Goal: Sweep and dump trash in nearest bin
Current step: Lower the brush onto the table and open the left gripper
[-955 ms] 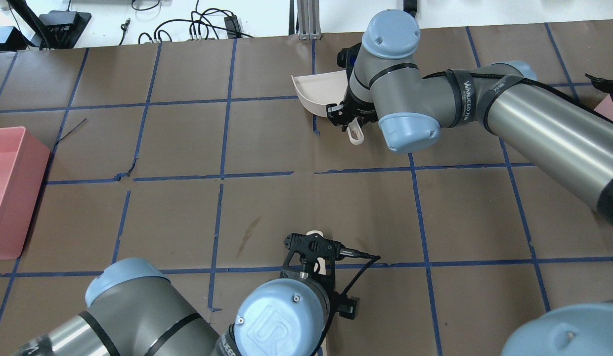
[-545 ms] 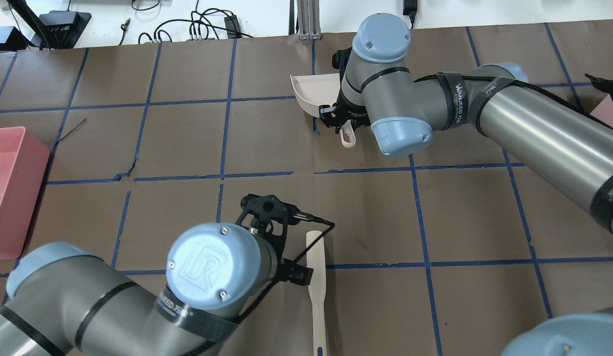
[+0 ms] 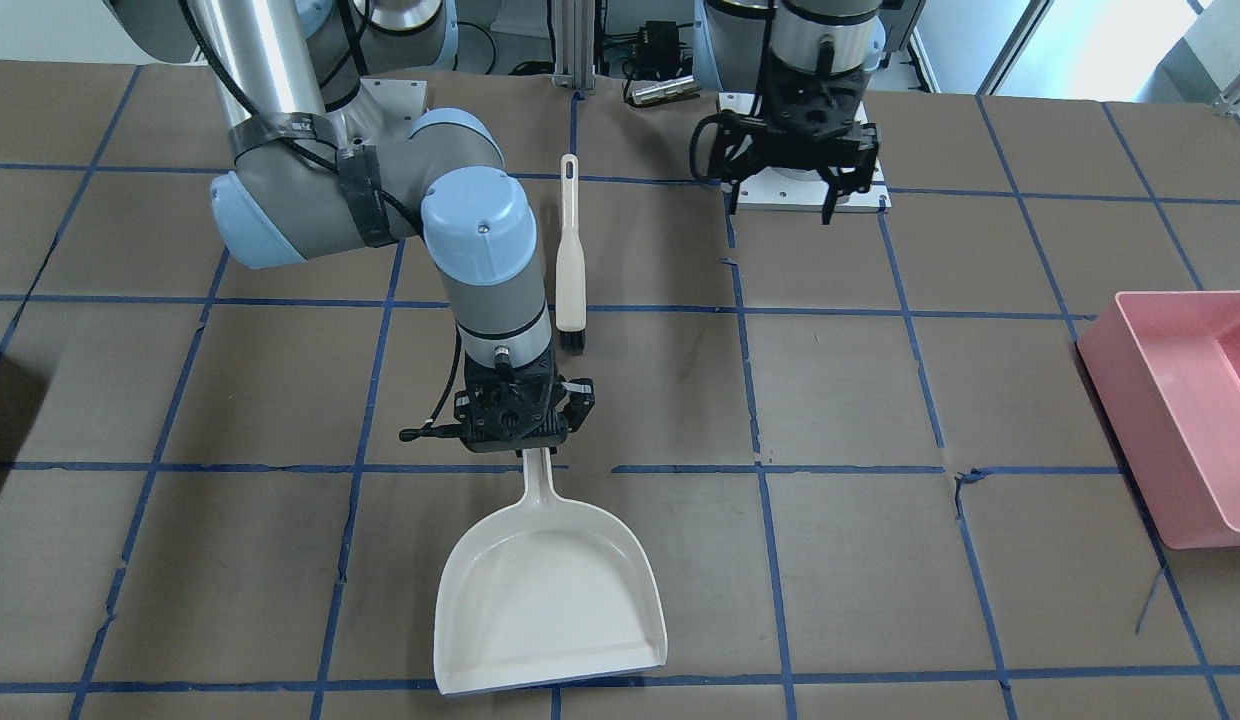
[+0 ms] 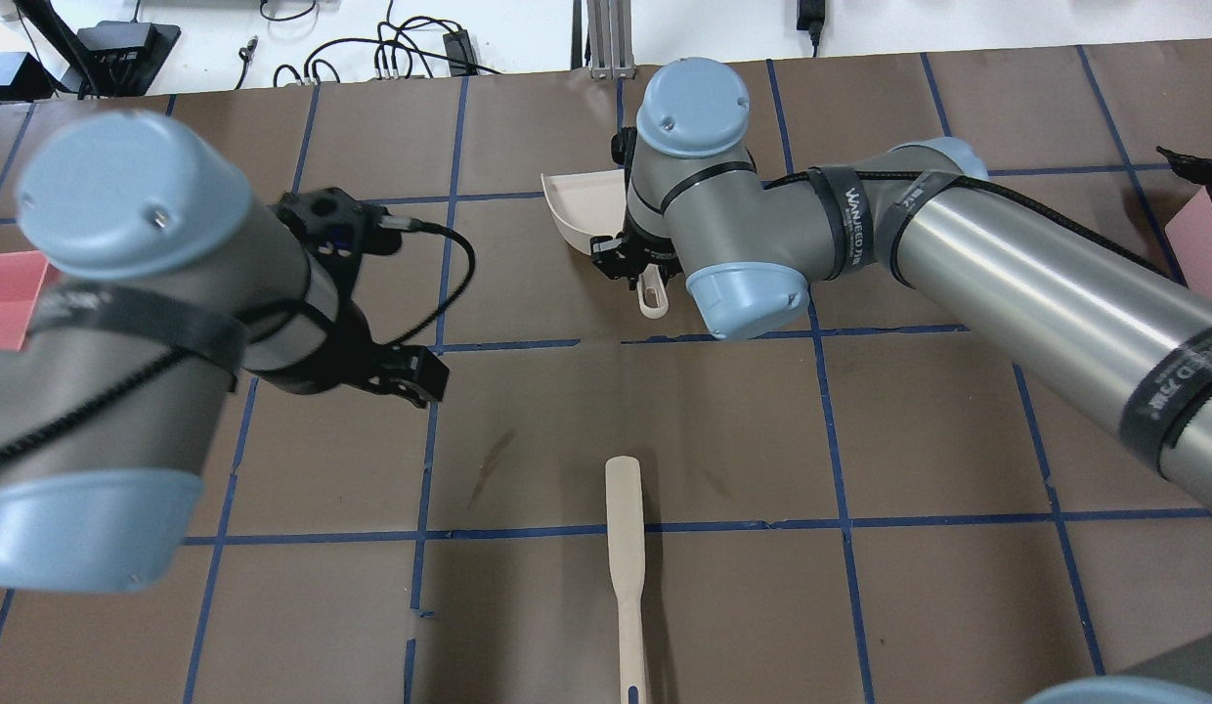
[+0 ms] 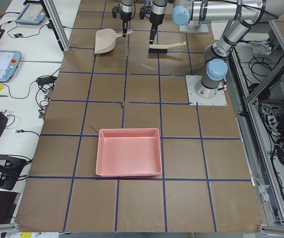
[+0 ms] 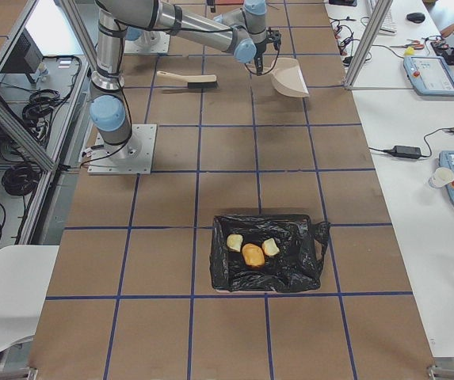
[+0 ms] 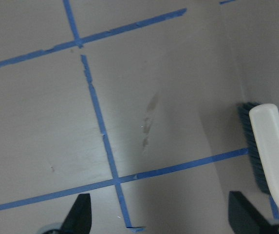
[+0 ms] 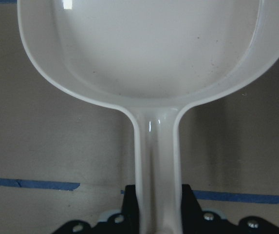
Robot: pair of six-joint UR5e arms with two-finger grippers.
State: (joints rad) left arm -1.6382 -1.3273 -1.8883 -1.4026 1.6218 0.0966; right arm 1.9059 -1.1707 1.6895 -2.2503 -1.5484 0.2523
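The trash (image 6: 252, 255), one round orange-brown lump and two small pale yellow chunks, lies inside the bin lined with a black plastic bag (image 6: 290, 275), so I think the dumping is done. The brush is on and the dustpan is above the big table covered in brown paper with blue tape lines (image 4: 938, 430). The grey and blue right arm (image 4: 1007, 274) reaches far across the table. The grey and blue left arm (image 4: 127, 323) is up high over the table's left side. A pink plastic bin (image 5: 129, 153) sits well apart from both tools. The white plastic dustpan (image 3: 550, 590) has nothing in it. It hangs above the table. The cream brush with dark bristles (image 3: 570, 260) lies alone on the table, and nothing touches it. The right gripper (image 8: 156, 204) pinches the dustpan's handle tight. The left gripper (image 7: 161, 219) has its fingers spread wide and holds nothing. Here is what could go wrong. If the right gripper lets go while the dustpan is off the table, the dustpan could drop and slide away. The left arm could bump the brush if it swings low.
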